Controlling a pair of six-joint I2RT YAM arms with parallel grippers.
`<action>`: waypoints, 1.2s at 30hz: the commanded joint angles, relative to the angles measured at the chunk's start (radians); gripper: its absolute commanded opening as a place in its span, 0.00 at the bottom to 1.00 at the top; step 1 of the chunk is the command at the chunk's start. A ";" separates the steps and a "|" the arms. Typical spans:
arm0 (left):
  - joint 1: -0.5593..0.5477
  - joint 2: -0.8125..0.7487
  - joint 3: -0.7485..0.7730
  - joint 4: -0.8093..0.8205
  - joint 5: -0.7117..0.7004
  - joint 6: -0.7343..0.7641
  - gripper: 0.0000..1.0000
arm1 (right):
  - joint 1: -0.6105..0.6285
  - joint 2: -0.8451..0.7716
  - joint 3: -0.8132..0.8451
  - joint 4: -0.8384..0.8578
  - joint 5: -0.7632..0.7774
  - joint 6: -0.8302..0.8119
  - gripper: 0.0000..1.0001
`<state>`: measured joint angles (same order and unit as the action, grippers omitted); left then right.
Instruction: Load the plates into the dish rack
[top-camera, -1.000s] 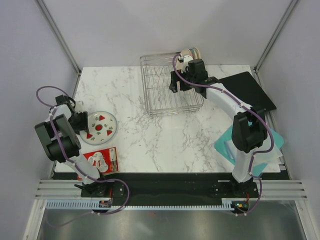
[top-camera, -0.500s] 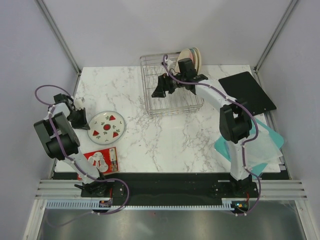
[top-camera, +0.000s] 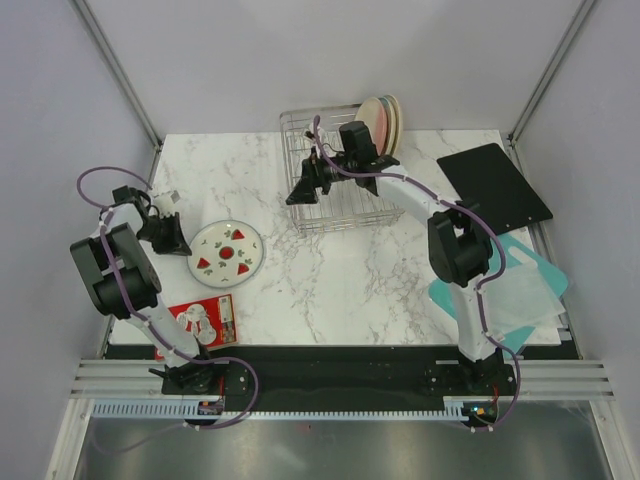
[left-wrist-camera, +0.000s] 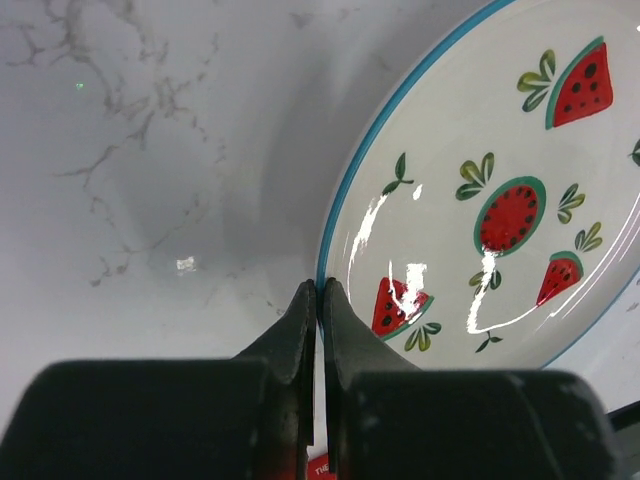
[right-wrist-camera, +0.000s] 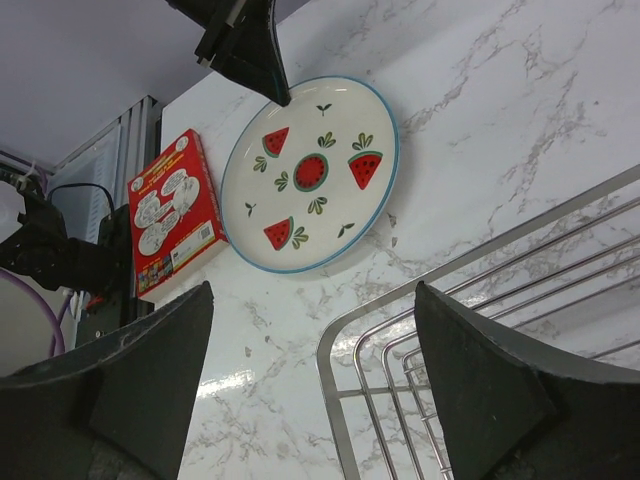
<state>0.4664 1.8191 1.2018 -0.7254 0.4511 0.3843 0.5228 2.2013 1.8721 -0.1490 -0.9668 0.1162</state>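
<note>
A small white plate (top-camera: 227, 253) with red watermelon marks and a blue rim lies on the marble table at the left. My left gripper (top-camera: 178, 240) is shut on its left rim; in the left wrist view the jaws (left-wrist-camera: 321, 290) pinch the blue edge of the plate (left-wrist-camera: 500, 200). The silver wire dish rack (top-camera: 350, 205) stands at the back centre, with cream plates (top-camera: 385, 120) upright at its far right corner. My right gripper (top-camera: 303, 190) hovers open over the rack's near left corner (right-wrist-camera: 480, 300), nothing between its fingers (right-wrist-camera: 315, 380). The same white plate (right-wrist-camera: 310, 172) shows beyond it.
A red-and-white packet (top-camera: 203, 320) lies near the front left, just below the plate. A flat black board (top-camera: 495, 180) sits at the right back. A teal board with white sheets (top-camera: 500, 290) lies at the right front edge.
My left gripper has closed on the plate's rim and the plate has shifted to the right. My right arm has swung left from over the rack's middle to its near left corner.
</note>
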 joint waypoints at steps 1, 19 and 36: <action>-0.057 -0.024 0.022 -0.040 0.073 0.114 0.02 | 0.006 -0.100 -0.086 -0.006 0.000 -0.026 0.89; -0.345 -0.018 0.024 -0.121 0.176 0.001 0.02 | -0.006 -0.640 -0.736 -0.109 0.326 0.138 0.90; -0.495 0.049 -0.065 -0.170 0.288 -0.177 0.02 | -0.014 -0.557 -1.325 0.641 0.439 0.803 0.90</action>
<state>-0.0303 1.8477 1.1408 -0.8604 0.6357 0.2962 0.4934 1.5539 0.5541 0.2481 -0.6132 0.7776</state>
